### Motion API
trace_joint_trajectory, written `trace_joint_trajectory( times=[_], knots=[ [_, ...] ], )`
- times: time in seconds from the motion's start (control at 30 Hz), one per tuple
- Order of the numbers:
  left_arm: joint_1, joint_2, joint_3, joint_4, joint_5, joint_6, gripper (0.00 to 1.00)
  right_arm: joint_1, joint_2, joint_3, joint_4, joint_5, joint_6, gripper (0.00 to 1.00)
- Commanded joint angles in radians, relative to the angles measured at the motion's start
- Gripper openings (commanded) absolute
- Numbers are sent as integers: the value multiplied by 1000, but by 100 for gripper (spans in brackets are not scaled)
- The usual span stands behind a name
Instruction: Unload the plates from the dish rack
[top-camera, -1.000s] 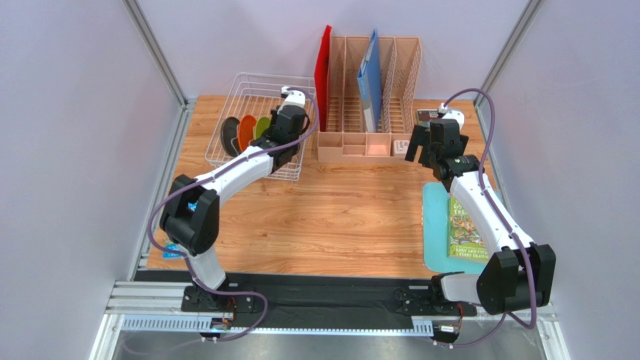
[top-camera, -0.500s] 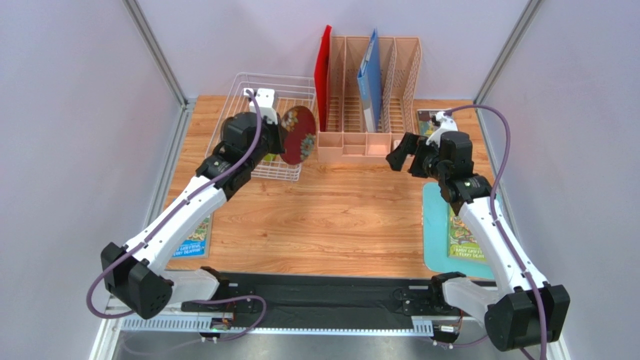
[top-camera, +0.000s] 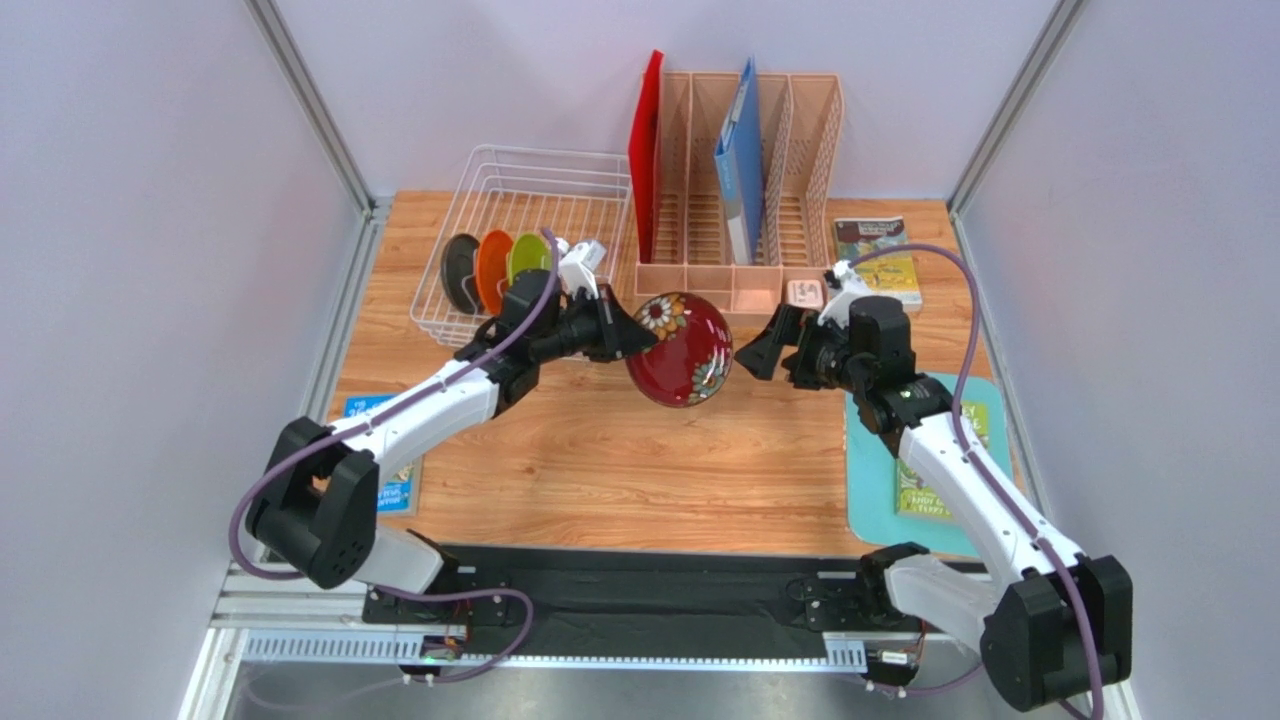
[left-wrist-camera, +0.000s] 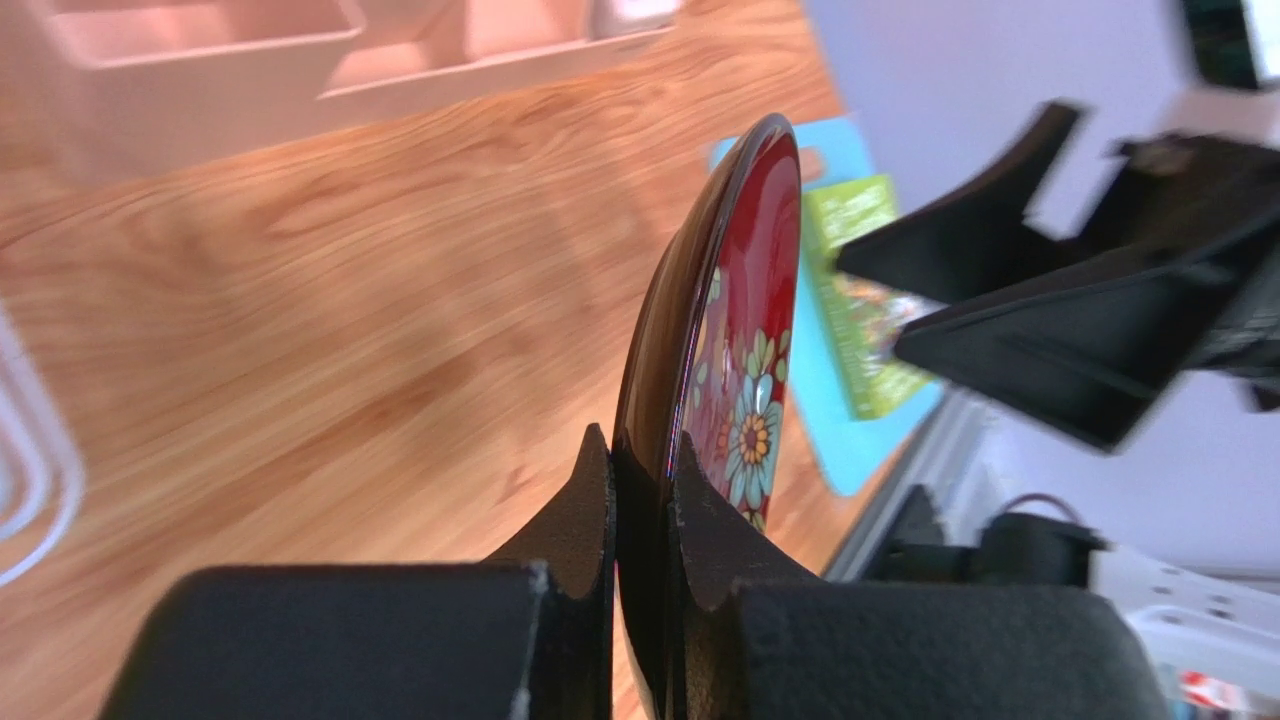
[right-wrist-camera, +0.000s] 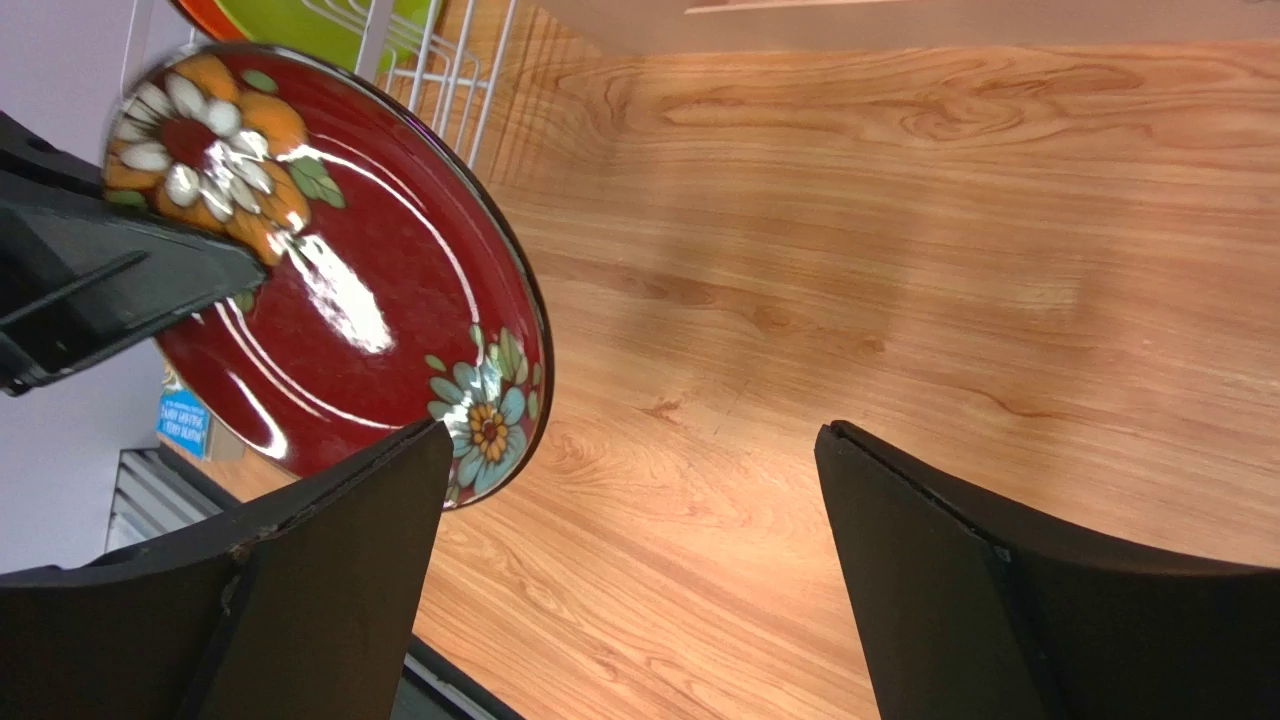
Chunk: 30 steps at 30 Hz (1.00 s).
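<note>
Clamped tight, the left gripper (left-wrist-camera: 639, 483) pinches the rim of the dark red floral plate (top-camera: 679, 353), with one black finger on each face of the edge. It holds the plate in the air above the wooden table (top-camera: 631, 465). The plate is tilted, its painted face turned up and toward the right arm. It hangs just in front of the peach-pink file organiser (top-camera: 706, 293) and to the right of the dish rack (top-camera: 511, 162), clear of both. The right gripper (right-wrist-camera: 631, 435) is spread wide and holds nothing. It faces the plate's far edge from the right, and one finger lies very near the rim; whether it touches, I cannot tell. In the rack, the dark teal-grey plate (top-camera: 458, 273), the orange plate (top-camera: 492, 267) and the lime green plate (top-camera: 526, 258) stand on edge in a row near the front left. A teal mat (top-camera: 869, 503) lies on the table under the right arm.
</note>
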Motion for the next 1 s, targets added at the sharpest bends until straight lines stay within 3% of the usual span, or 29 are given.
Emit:
trace_joint_trajectory(
  times=[0.0,0.23,0.33,0.47,0.5,0.53,0.57,0.67,0.7,0.73,0.83,0.9,0.97],
  knots=[
    [2,20,2,372,160,-175,0,26,42,-11,117,-38,37,99],
    [-2,86,-24,458,201,-238,0,56,98,-22,220,-73,63,97],
    [-5,97,-28,468,206,-243,0,57,130,-16,258,-102,71,86],
    [-8,101,-40,477,206,-245,0,59,167,-24,342,-174,89,47],
    [-8,101,-43,484,207,-246,0,59,170,-27,348,-183,89,22],
    [-8,107,-48,488,207,-249,0,59,173,-28,353,-189,92,8],
    [-8,107,-49,491,214,-248,0,59,173,-28,353,-191,91,0],
    [-6,112,-55,491,215,-240,0,59,152,-39,347,-183,79,0],
    [-8,110,-60,489,211,-235,18,59,142,-41,341,-176,74,0],
    [-8,109,-63,483,209,-219,30,57,130,-44,326,-154,68,0],
    [-8,89,-63,425,180,-151,51,56,84,-22,217,-67,49,0],
    [-8,48,-45,298,126,-88,74,50,63,-2,148,-13,42,0],
    [-8,9,-32,192,9,28,78,30,63,15,63,16,42,0]
  ],
)
